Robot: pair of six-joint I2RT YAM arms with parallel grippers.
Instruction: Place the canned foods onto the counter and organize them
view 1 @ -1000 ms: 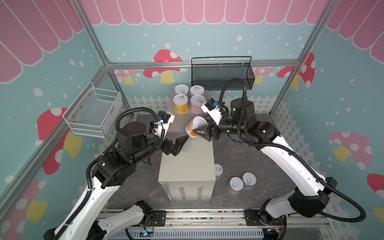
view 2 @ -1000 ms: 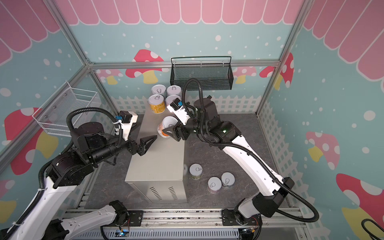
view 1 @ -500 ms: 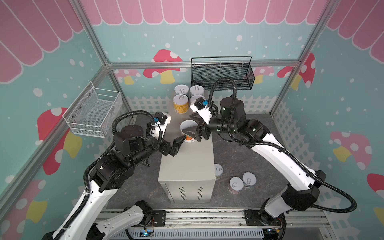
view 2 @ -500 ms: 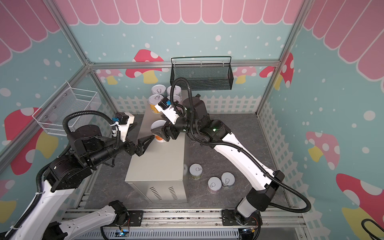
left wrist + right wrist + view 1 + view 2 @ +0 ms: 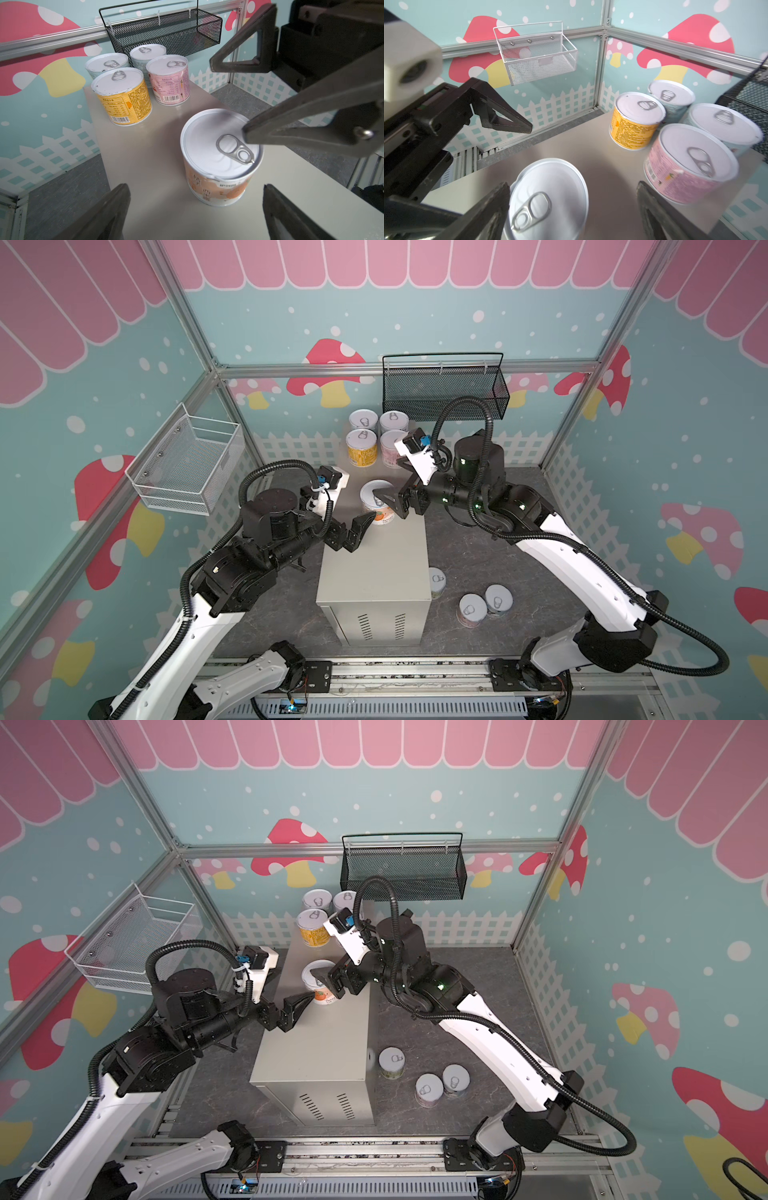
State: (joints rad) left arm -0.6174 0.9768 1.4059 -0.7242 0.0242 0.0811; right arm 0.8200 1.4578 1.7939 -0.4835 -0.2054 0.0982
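An orange-labelled can (image 5: 374, 499) (image 5: 318, 986) (image 5: 218, 158) stands upright on the beige counter (image 5: 374, 572) (image 5: 320, 1052), near its far half. My right gripper (image 5: 388, 504) (image 5: 573, 185) is open over the can's lid (image 5: 548, 197). One finger is close to the rim and the other is far off. My left gripper (image 5: 358, 531) (image 5: 196, 187) is open just short of the can, holding nothing. A yellow can (image 5: 362, 448), a pink can (image 5: 390, 448) and two blue cans (image 5: 363, 419) stand grouped at the counter's far end.
Three more cans (image 5: 471, 608) stand on the dark floor to the right of the counter. A black mesh basket (image 5: 444, 389) hangs on the back wall and a white wire basket (image 5: 187, 464) on the left wall. A white picket fence edges the floor.
My right gripper has carried the orange can leftward, lowered it onto the counter and opened. The left gripper has stayed about where it was, still open.
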